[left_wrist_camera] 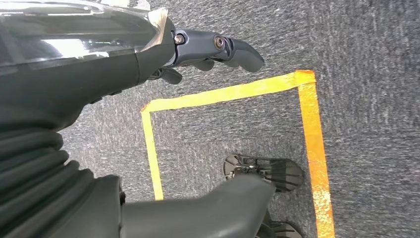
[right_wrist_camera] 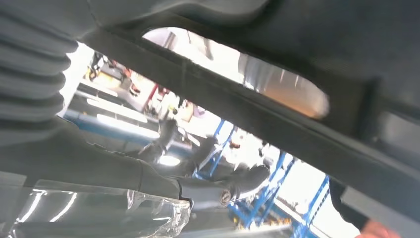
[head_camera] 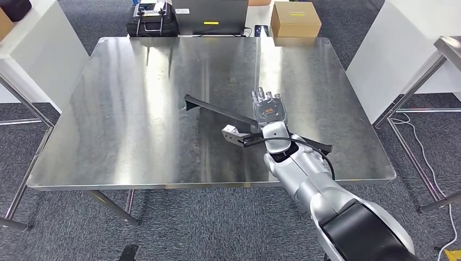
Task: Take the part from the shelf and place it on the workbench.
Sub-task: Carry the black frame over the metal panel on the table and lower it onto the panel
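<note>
A long, thin black part [head_camera: 217, 110] lies slantwise on the steel workbench [head_camera: 136, 109], running from the middle toward the near right edge. My right hand [head_camera: 268, 109] hovers palm down just past the part, fingers stretched out flat, and my wrist crosses over the bar. In the right wrist view the black part [right_wrist_camera: 257, 114] passes close in front of the hand [right_wrist_camera: 218, 191], and no finger wraps it. My left hand [left_wrist_camera: 213, 49] hangs beside my body above the carpet, holding nothing.
A cardboard box [head_camera: 295, 19], a grey case [head_camera: 212, 15] and a black device [head_camera: 152, 19] sit beyond the bench's far edge. White panels flank both sides, and another steel table [head_camera: 448, 49] stands at the right. Yellow floor tape [left_wrist_camera: 309, 134] marks the carpet.
</note>
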Controlling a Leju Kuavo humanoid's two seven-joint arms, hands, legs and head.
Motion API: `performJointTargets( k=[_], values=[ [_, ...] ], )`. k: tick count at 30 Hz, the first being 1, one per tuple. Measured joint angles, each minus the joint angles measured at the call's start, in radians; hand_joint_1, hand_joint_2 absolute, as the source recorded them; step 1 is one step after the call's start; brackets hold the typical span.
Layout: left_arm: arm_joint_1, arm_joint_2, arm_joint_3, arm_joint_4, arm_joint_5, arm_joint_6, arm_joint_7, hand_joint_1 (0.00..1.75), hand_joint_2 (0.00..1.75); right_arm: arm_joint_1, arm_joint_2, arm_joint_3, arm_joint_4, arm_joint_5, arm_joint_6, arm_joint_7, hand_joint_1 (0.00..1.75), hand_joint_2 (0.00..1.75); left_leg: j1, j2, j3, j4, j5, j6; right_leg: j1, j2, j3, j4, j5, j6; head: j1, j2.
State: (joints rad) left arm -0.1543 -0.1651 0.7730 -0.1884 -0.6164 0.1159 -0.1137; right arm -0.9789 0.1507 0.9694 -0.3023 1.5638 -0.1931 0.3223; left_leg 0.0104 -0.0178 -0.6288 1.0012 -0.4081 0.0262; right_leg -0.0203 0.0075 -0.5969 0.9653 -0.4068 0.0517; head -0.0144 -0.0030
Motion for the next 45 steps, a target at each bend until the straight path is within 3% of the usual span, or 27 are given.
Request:
performJointTargets(
  k=[8,12,20,26,29,41,45],
  values=[
    [0.001,0.002,0.0,0.0,0.0,-0.002,0.004,0.0,0.0,0.017,-0.011,-0.072,0.002,-0.069,-0.005,-0.042,0.0,0.0,0.0,0.0,0.0,0.0,0.0,0.0,0.0,0.0,0.001,0.0,0.0,0.0,0.0,0.0],
    [0.003,0.003,0.0,0.0,-0.002,-0.003,0.004,0.0,0.0,0.022,-0.005,-0.172,-0.002,-0.142,-0.013,-0.139,0.0,0.0,0.0,0.0,0.0,0.0,0.0,0.0,0.0,0.0,0.001,0.001,0.0,0.0,0.0,0.0],
    [0.008,0.003,0.001,0.0,-0.029,-0.006,0.0,0.0,0.0,0.024,0.005,-0.376,-0.077,-0.119,-0.136,-0.252,0.0,0.0,0.0,-0.001,-0.001,0.0,0.0,0.0,0.0,0.0,0.0,0.001,0.0,0.0,0.0,0.0],
    [0.012,0.002,0.001,0.0,-0.042,-0.002,-0.005,0.0,0.0,0.03,0.0,-0.511,-0.179,-0.105,-0.399,-0.28,0.0,0.0,0.0,-0.001,0.0,0.0,0.0,0.0,0.0,0.0,0.0,0.0,0.0,0.0,0.0,0.0],
    [0.016,0.002,0.002,0.0,-0.045,0.0,-0.009,0.0,0.0,0.051,-0.004,-0.577,-0.264,-0.097,-0.477,-0.308,0.0,0.0,0.0,0.0,0.0,0.0,0.0,0.0,0.0,0.0,0.0,0.0,0.0,0.0,0.0,0.0],
    [0.017,0.001,0.005,0.0,-0.047,0.001,-0.012,0.0,0.0,0.093,-0.008,-0.66,-0.398,-0.089,-0.489,-0.327,0.0,0.0,0.0,0.0,0.0,0.0,0.0,0.0,0.0,0.0,0.0,0.001,0.0,0.0,0.0,0.0],
    [0.025,0.001,0.016,0.0,-0.033,0.01,-0.041,0.0,0.0,0.186,0.003,-0.694,-0.584,-0.188,-0.498,-0.431,0.0,0.0,0.0,-0.002,0.0,0.0,0.0,0.0,0.0,-0.002,0.001,0.001,-0.001,0.0,0.0,0.0]
  ],
)
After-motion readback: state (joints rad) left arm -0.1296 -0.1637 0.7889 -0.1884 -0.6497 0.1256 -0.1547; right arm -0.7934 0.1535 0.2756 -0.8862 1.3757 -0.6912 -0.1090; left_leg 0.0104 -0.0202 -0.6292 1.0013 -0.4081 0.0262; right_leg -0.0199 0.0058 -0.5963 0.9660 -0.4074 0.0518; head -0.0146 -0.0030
